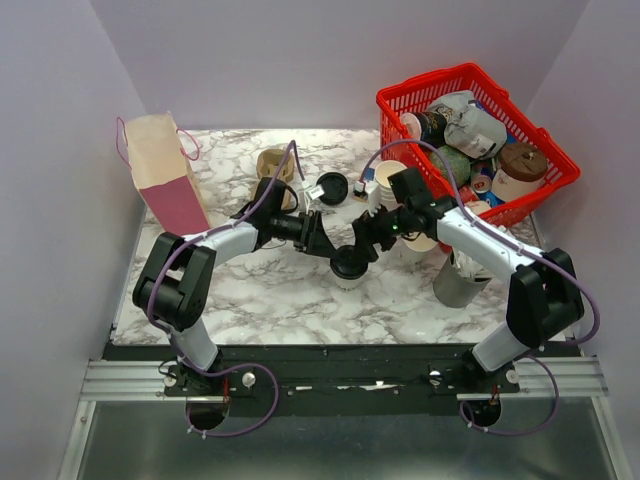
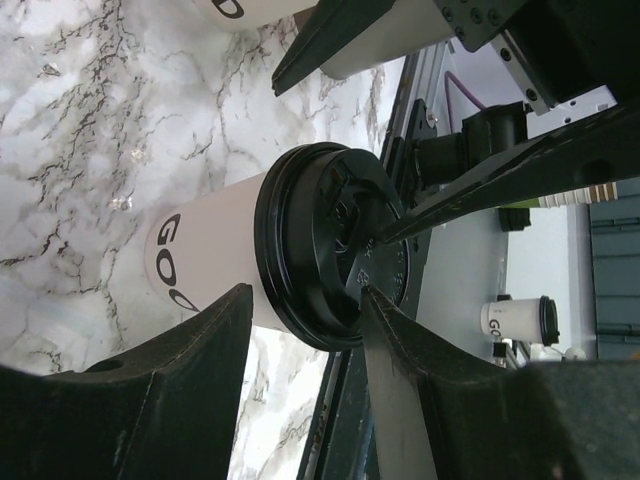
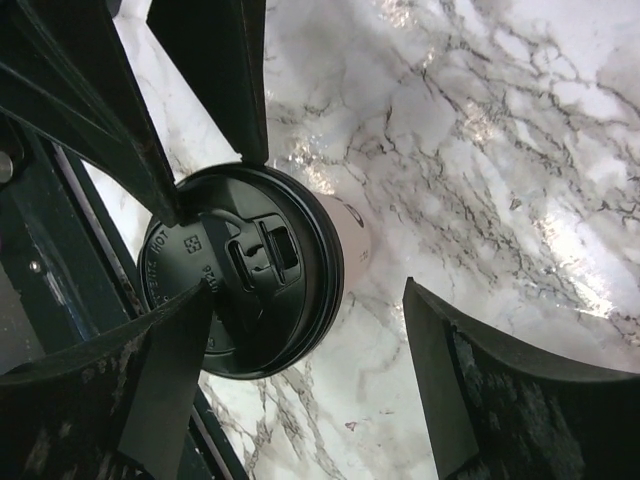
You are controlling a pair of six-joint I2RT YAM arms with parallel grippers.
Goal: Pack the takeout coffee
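The takeout coffee (image 1: 349, 266) is standing upright on the marble counter (image 1: 270, 300), near the middle and toward the near edge, with its black lid (image 3: 250, 270) sitting on the rim. Both arms are reaching inward and meeting over it.

The left hand (image 2: 305, 292) is sitting partly open at the cup's side. Its two fingers (image 2: 190, 380) are straddling the edge of the lid, one beside the white wall just under the rim and the other lying against the lid's top face. Whether they are actually squeezing cannot be told.

The right hand (image 3: 308, 288) is spreading wide and holding nothing. One finger is overlapping the lid's edge from above, and the other is hanging well clear of the cup over bare marble. In the left wrist view, a right finger is touching the lid's top near its centre.

Behind, a red basket (image 1: 420, 85) full of cups and containers is sitting at the far right corner. A pink-and-tan paper bag (image 1: 160, 165) is standing at the far left. A loose black lid (image 1: 331, 187) is lying between them.
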